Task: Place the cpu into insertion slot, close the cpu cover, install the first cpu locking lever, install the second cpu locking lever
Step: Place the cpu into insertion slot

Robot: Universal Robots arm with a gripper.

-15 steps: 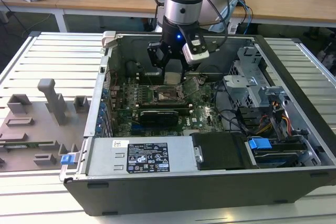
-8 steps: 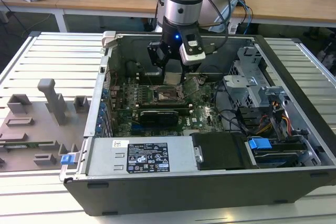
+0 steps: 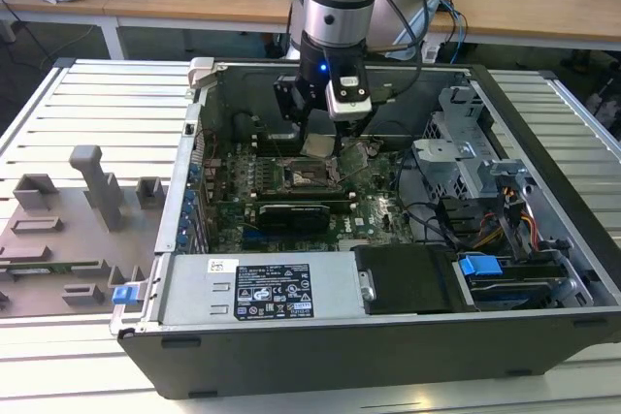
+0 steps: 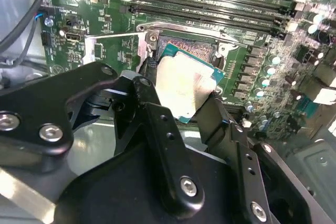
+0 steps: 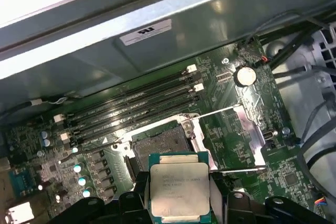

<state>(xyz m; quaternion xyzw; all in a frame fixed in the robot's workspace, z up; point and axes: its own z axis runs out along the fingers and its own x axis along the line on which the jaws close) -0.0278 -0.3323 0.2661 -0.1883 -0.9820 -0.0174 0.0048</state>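
My gripper [image 3: 320,143] hangs inside the open computer case, shut on the cpu [image 3: 318,146], a small square chip with a pale metal top. In the second wrist view the black fingers [image 4: 148,98] clamp the cpu [image 4: 184,85] by two opposite edges, tilted just above the insertion slot [image 4: 185,49]. The first wrist view has the cpu [image 5: 178,188] beside the dark, silver-rimmed insertion slot [image 5: 161,145], which lies bare on the green motherboard [image 5: 231,103]. The cpu cover [image 5: 251,142], a silver frame with a square window, is swung open next to the slot.
Long black memory slots [image 5: 136,100] run beside the socket. The case's metal wall [image 5: 157,40] rises behind them. Cables and a drive cage [image 3: 466,157] fill the exterior view's right. A grey fixture plate [image 3: 68,230] lies outside the case at the left.
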